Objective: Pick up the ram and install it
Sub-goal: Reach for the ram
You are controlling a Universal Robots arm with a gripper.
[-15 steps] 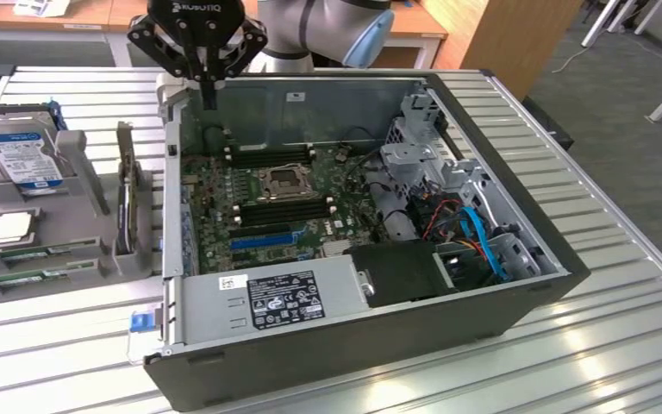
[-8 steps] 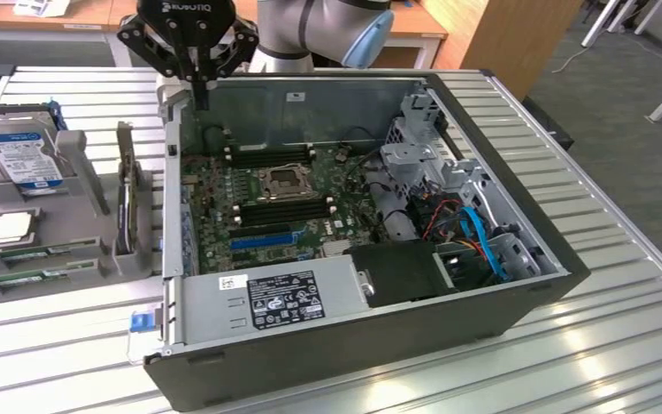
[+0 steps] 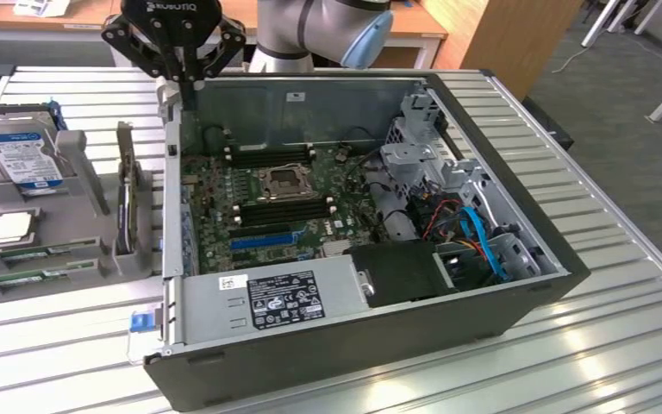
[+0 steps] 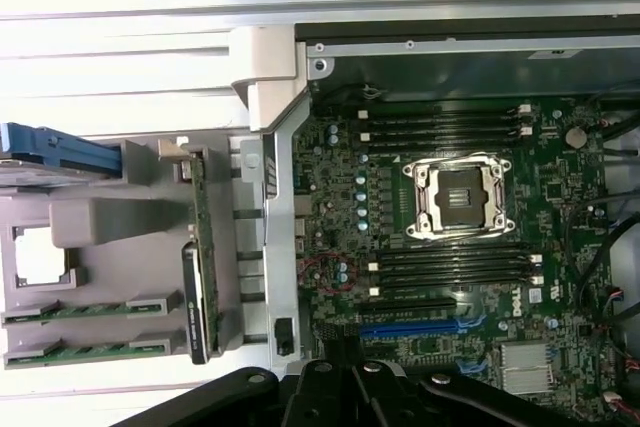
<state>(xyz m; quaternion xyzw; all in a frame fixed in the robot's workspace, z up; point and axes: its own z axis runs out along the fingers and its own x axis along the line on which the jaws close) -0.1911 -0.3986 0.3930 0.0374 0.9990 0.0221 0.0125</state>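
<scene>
Two long green ram sticks lie side by side in the front slots of a grey holder, one just behind the other. Which of them is the task's ram I cannot tell. My gripper hangs shut and holds nothing, above the back left corner of the open computer case. It is well apart from the sticks. On the motherboard, dark ram slots flank the bare CPU socket.
The grey holder at the exterior view's left also carries a hard drive, a CPU chip and an upright dark expansion card. A power supply and cables fill the case's near side. The table is ribbed metal.
</scene>
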